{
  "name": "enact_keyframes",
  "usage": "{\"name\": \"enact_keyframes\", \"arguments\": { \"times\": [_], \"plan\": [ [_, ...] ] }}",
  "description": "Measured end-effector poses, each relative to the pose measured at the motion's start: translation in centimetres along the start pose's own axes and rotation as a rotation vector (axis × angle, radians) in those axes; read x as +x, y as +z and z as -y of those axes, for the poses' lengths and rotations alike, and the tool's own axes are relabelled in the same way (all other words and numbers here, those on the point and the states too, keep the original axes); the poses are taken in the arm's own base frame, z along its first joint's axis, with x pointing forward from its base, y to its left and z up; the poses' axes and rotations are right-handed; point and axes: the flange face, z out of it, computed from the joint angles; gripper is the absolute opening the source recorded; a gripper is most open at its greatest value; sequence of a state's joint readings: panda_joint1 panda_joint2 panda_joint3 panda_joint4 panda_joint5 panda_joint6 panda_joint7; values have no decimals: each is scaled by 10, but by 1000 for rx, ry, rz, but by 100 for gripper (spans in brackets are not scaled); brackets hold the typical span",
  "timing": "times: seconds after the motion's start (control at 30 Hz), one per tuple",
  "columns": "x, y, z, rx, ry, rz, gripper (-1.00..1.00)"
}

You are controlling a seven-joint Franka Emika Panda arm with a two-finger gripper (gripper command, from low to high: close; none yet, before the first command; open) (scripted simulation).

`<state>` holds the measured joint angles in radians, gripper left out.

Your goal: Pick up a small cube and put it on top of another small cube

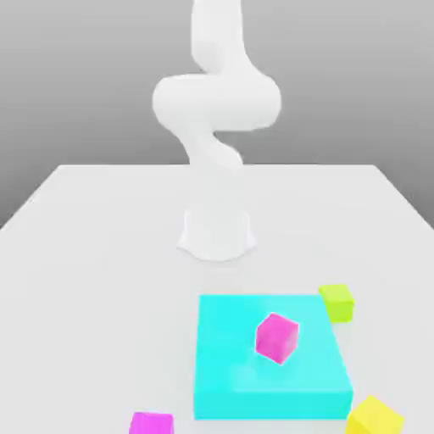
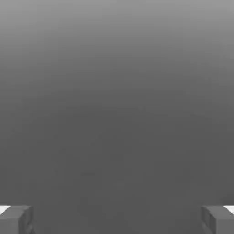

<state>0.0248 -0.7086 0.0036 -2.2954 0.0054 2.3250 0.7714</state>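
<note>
The end effector [image 2: 117, 219] is spread wide and holds nothing, facing blank grey. Nothing is done yet: the small yellow cube [image 1: 374, 417] sits on the table [image 1: 93, 280] by the cyan block's [image 1: 254, 373] corner, ungrasped; grasping and stacking remain.

The arm [image 1: 216, 110] is showing smooth, plain white, rounded segments, widening into a round white base [image 1: 217, 233]. The pincer [image 2: 117, 219] is showing two blocky grey fingers [image 2: 16, 219] with white edges.
</note>
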Motion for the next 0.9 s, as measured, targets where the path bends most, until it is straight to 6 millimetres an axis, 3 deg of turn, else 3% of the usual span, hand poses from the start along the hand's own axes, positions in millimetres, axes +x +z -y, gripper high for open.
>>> {"name": "enact_keyframes", "arguments": {
  "times": [0.2,0.4,0.53,0.67,0.9],
  "plan": [
    [-24,106,23,-69,-118,143,0],
    [-69,206,34,-134,-238,279,0],
    [-110,269,33,-177,-321,369,0],
    [-164,327,30,-215,-417,462,0],
    [-255,417,-5,-295,-558,612,0]
  ]
}}
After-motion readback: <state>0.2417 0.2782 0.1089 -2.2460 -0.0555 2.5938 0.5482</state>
